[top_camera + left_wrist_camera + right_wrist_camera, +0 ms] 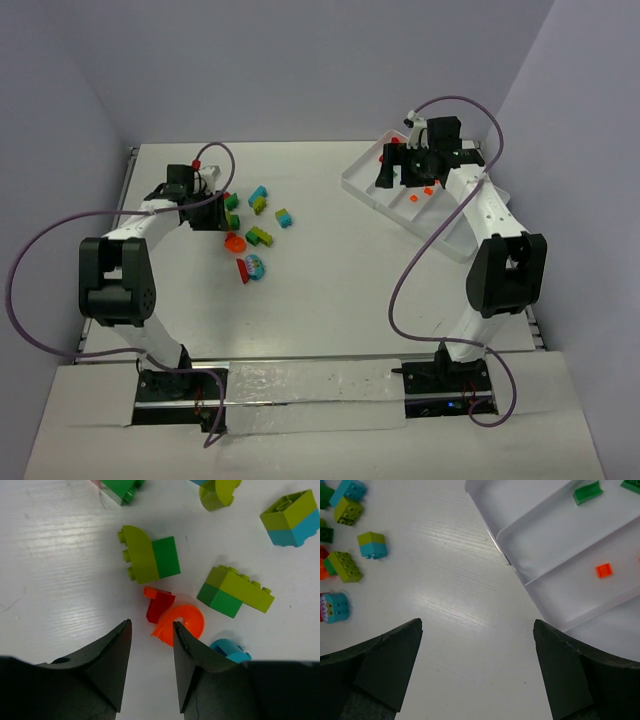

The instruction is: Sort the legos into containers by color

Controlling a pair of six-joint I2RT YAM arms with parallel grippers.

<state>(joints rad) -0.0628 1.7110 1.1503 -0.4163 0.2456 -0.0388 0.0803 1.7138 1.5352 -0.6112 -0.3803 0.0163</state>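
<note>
Loose legos (262,237) lie in a cluster at the table's left middle. My left gripper (218,206) is open and empty just beside them. In the left wrist view its fingertips (152,625) straddle bare table, just short of an orange arch brick (184,621) and a red brick (159,605). Yellow-green and green bricks (150,555) and a cyan piece (231,651) lie around. The white tray (352,185) sits far right. My right gripper (384,177) is wide open and empty over the tray's left end (560,535). An orange brick (603,570) and a green piece (585,492) lie in separate compartments.
More bricks show at the left of the right wrist view, among them a yellow-green and cyan one (372,545) and a cyan one with a printed face (335,607). Walls close in the table at the back and sides. Purple cables loop beside both arms.
</note>
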